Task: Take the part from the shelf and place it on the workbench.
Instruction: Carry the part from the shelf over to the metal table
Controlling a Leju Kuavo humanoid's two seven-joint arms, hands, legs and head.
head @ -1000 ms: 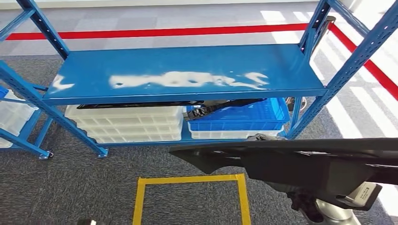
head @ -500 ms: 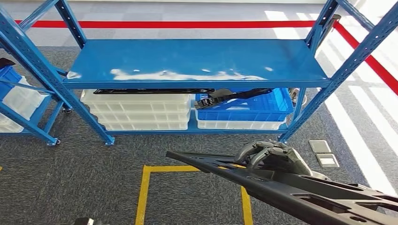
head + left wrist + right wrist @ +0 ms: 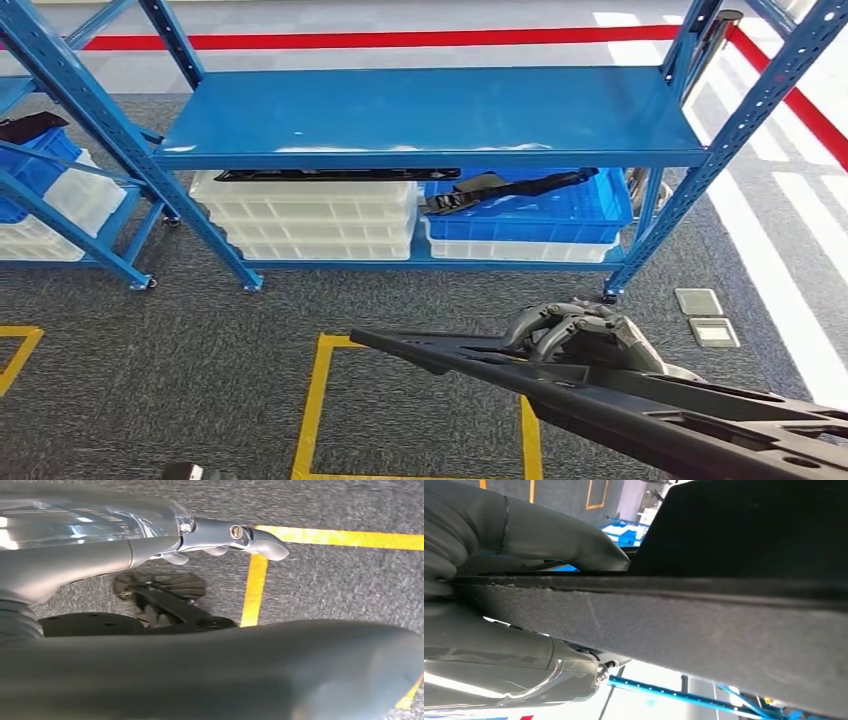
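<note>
Since the earlier frame the whole view has shifted, so the camera has moved: the blue shelf [image 3: 430,115] now sits a little higher and further right, while the long black part [image 3: 600,395] is held much as before. The part is carried low over the grey carpet, its narrow end reaching toward the yellow floor marking [image 3: 322,400]. The right hand [image 3: 580,335] is curled over the part's upper edge, gripping it; thumb and fingers are seen clamped on either side of it in the right wrist view. The left hand [image 3: 220,537] is seen holding nothing, its fingers extended above the carpet.
</note>
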